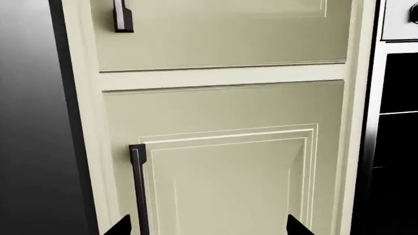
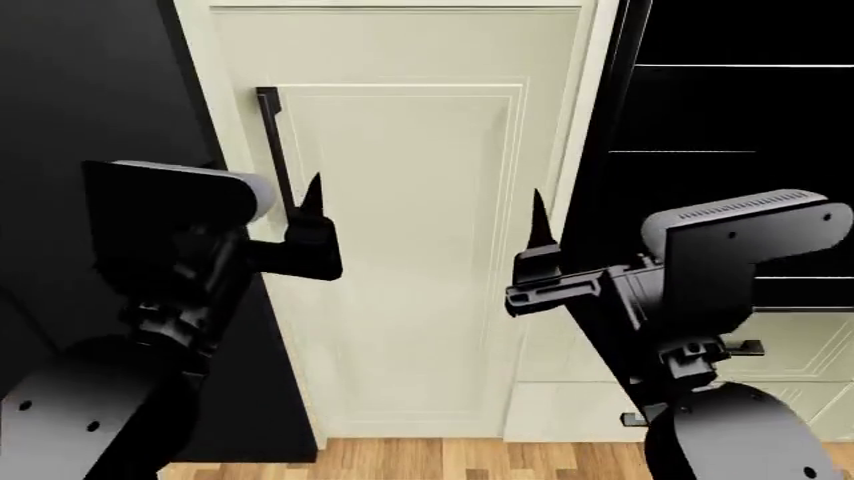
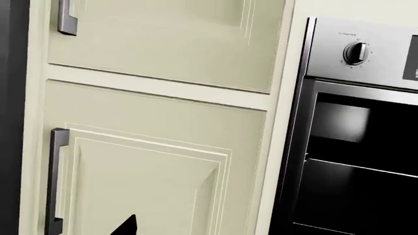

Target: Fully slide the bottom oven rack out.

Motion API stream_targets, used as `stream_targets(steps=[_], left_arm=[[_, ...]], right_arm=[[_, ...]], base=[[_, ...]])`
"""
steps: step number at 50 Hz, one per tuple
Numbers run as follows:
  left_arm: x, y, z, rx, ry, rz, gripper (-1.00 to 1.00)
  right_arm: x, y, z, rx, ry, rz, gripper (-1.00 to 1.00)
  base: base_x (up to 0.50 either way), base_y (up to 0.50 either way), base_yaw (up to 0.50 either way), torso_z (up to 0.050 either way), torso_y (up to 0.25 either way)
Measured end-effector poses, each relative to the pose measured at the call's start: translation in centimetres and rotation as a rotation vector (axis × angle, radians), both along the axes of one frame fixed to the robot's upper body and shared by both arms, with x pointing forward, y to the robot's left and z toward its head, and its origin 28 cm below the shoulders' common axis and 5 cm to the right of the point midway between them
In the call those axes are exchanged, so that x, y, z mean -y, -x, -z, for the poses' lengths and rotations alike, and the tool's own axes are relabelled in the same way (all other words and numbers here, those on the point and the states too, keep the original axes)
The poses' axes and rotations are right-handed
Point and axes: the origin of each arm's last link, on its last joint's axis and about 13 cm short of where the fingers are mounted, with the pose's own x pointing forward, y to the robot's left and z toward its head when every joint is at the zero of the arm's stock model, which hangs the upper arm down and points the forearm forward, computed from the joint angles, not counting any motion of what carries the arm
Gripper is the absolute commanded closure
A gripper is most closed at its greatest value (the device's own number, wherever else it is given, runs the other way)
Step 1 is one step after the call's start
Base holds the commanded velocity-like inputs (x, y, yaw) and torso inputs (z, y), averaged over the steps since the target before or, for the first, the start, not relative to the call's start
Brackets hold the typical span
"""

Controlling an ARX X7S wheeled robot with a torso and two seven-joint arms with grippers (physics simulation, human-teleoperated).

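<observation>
The oven (image 2: 721, 110) is at the right, black inside, beside a cream cabinet door (image 2: 400, 250). It also shows in the right wrist view (image 3: 356, 147) and at the edge of the left wrist view (image 1: 398, 137). Only thin pale rack lines (image 3: 359, 167) cross its dark interior. I cannot tell which is the bottom oven rack. My left gripper (image 2: 314, 215) is open and empty in front of the cabinet door, with both fingertips apart in the left wrist view (image 1: 209, 226). My right gripper (image 2: 537, 235) is open and empty, left of the oven. One fingertip (image 3: 127, 226) shows.
A tall black panel (image 2: 80, 80) stands at the left. A black bar handle (image 2: 274, 140) runs down the cabinet door. The oven's control panel has a knob (image 3: 356, 51). Cream drawers (image 2: 801, 345) lie below the oven. A wood floor (image 2: 400, 460) lies below.
</observation>
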Motion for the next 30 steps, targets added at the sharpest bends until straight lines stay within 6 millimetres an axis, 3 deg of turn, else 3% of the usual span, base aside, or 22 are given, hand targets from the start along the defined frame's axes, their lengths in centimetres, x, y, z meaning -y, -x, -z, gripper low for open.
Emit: stream_targets(steps=[12, 30], left_arm=[[-0.6, 0.5, -4.0, 0.022, 0.002, 0.016, -1.00], [-2.2, 1.6, -7.7, 0.039, -0.012, -0.021, -1.00]], right_arm=[[0.9, 0.6, -4.2, 0.005, 0.014, -0.025, -1.00], [2.5, 1.6, -8.7, 0.013, 0.086, 0.020, -1.00]], base=[[0.00, 0.00, 0.00, 0.050, 0.000], [0.00, 0.00, 0.00, 0.050, 0.000]])
